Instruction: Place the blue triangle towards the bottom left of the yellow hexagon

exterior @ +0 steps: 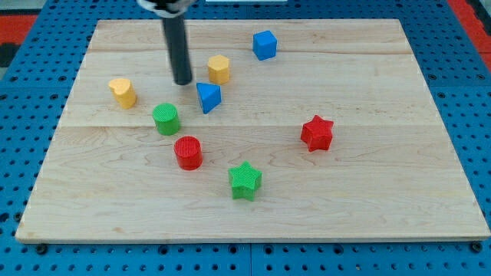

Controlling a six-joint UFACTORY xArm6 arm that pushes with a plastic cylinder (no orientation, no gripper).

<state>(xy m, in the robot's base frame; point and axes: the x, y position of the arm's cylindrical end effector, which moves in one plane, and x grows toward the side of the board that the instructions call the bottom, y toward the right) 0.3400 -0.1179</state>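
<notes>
Upper left of centre on the desk, my tip sits just left of the blue triangle, not quite touching, with the yellow hexagon up and right of it. So the triangle's below and slightly left of the hexagon already. No gripper on this rig, just the rod, holding nothing; green cylinder sits lower left.

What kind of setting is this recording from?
Probably a robotics lab bench: a wooden board on blue pegboard, small coloured blocks like the blue triangle and yellow hexagon, my tip left of both.
</notes>
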